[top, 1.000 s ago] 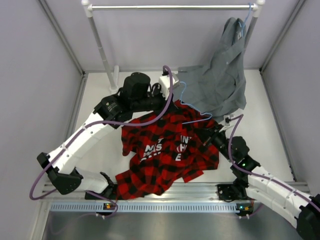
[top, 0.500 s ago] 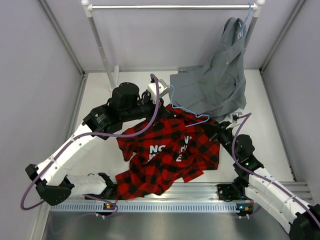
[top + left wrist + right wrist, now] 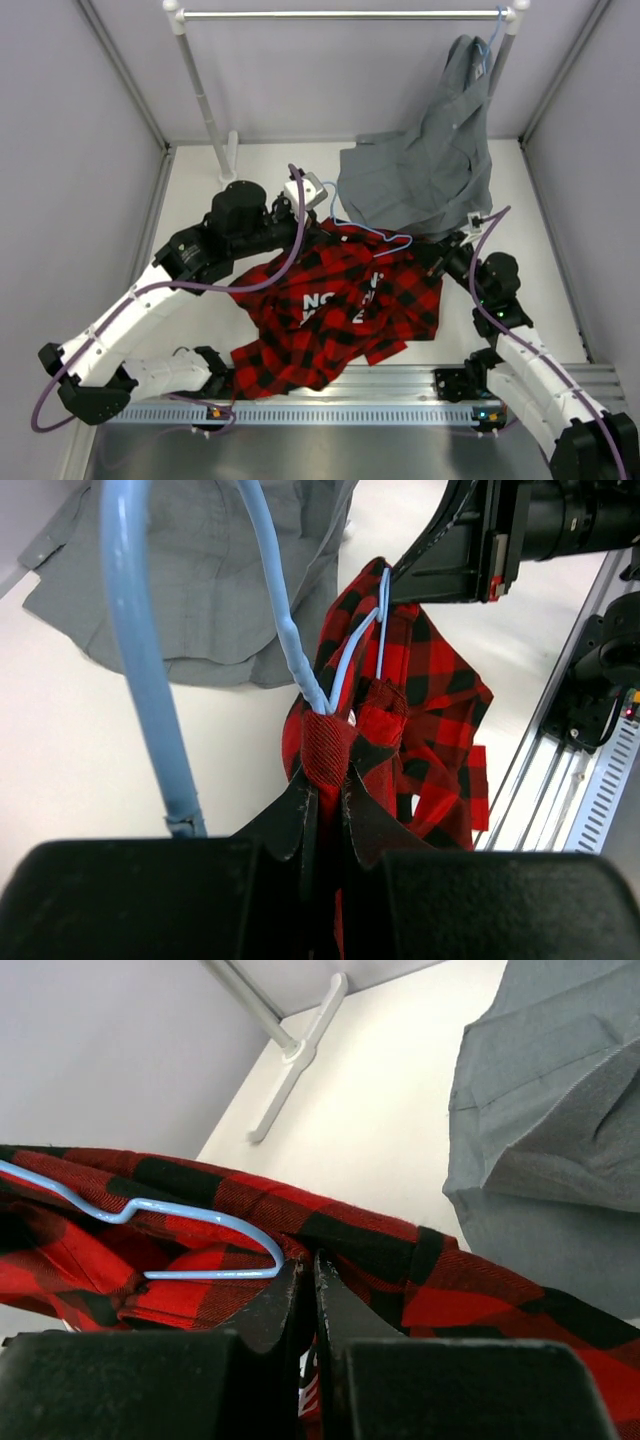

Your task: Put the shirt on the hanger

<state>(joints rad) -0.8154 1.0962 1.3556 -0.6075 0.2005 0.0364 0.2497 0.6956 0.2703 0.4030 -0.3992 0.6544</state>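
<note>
Spreading over the middle of the table [image 3: 265, 170], the shirt [image 3: 340, 305] is seen crumpled, with its dark panel of white lettering turned upward and its near hem reaching the front edge between the two arm bases. The hanger [image 3: 372, 232] is laid along the shirt's far edge, partly tucked into the plaid cloth.

In the left wrist view a bunched red fold is clamped between the closed fingers of the left gripper [image 3: 325, 800], and the light-blue wire rises out of that fold. Whether the wire itself is pinched cannot be told. The right gripper [image 3: 308, 1285] is clenched on the shirt's far right edge, just below a curved bend of the wire, with plaid draped across the fingertips.

From overhead both grippers are found at the shirt's far side — the left at the left end of the wire, the right at the opposite corner. A grey shirt [image 3: 430, 170] is hung from the rack [image 3: 340, 14], its lower part pooled on the table just beyond the plaid.
</note>
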